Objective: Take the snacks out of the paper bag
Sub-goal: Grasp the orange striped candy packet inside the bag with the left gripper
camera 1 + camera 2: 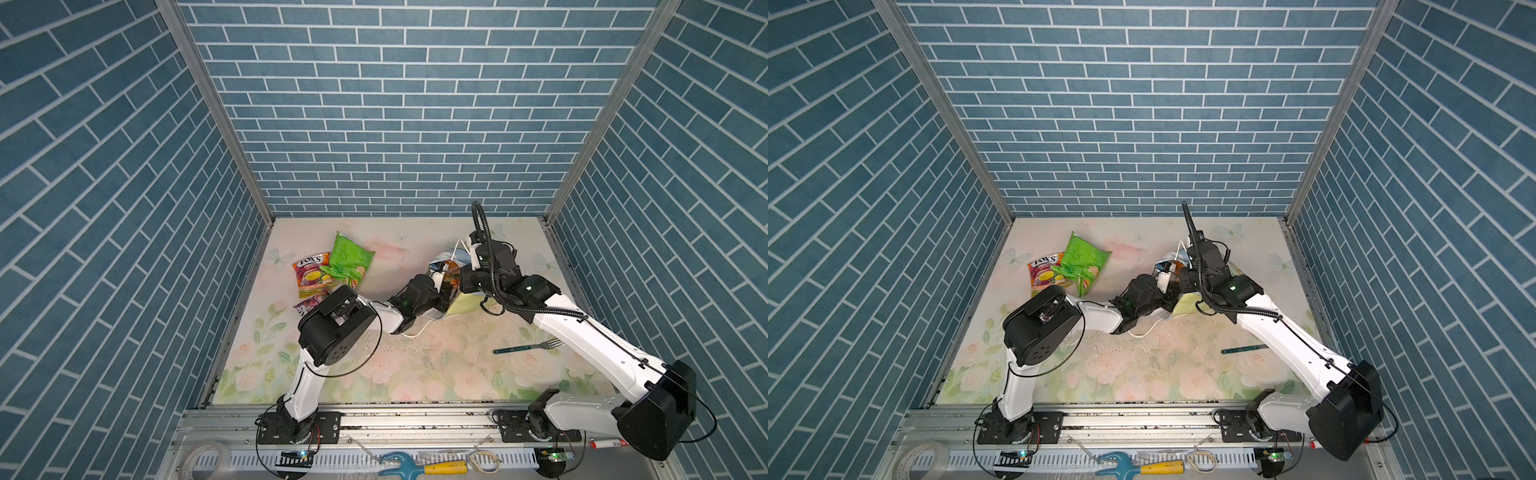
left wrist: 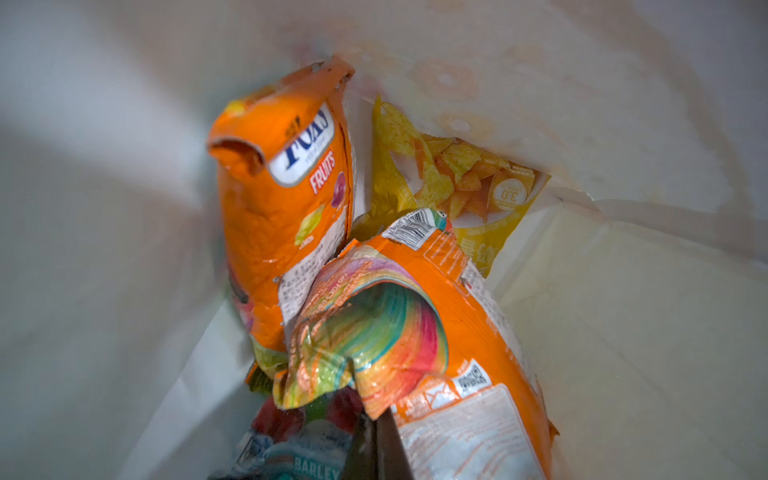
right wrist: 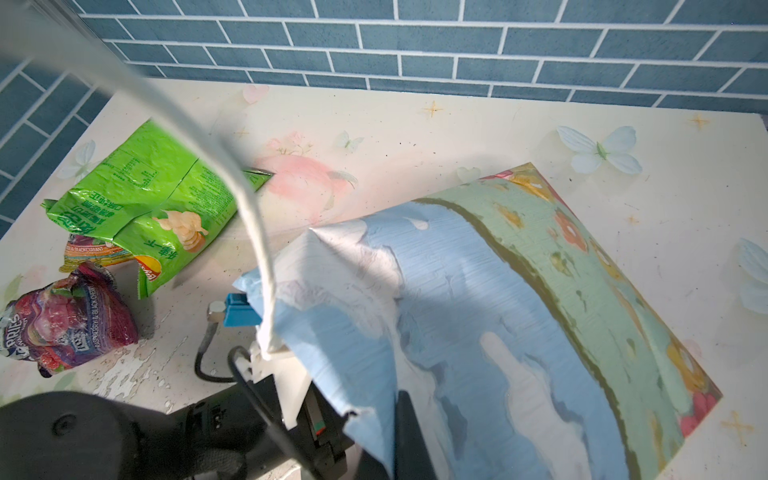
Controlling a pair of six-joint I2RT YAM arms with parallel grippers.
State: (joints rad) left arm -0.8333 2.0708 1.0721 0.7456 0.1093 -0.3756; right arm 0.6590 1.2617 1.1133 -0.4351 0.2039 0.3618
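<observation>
Two end effectors are at work on the bag. The left end effector [image 2: 376, 432] is deep inside, its jaws closed to a thin line, apparently on the crumpled lower edge of the rainbow-swirl packet [image 2: 415, 332]. The right end effector [image 3: 386, 436] is closed on the rim of the paper bag [image 3: 498, 311], which lies tipped on its side on the surface [image 1: 415, 249].

Beside the pinched packet, an orange FOX'S packet [image 2: 282, 199] stands on end. A yellow chip bag [image 2: 457, 178] is wedged in the far corner, and a packet marked BARLEY [image 2: 307, 457] shows just under the jaws.

All of these look light, glossy and crinkly. The film should slip and fold rather than resist, so a sealed, doubled edge is likely the best place to hold. The chip bag probably holds brittle contents, so its seam is the safer spot to pinch.

The bag is stiff textured paper, white inside, with a cord handle [image 3: 249, 208]. It will likely crease or drag unless its rim is held.

Outside, a green chip bag [image 1: 347, 262], a FOX'S packet [image 1: 309, 276] and a purple berries packet [image 3: 70, 328] lie together, well apart from the bag.
</observation>
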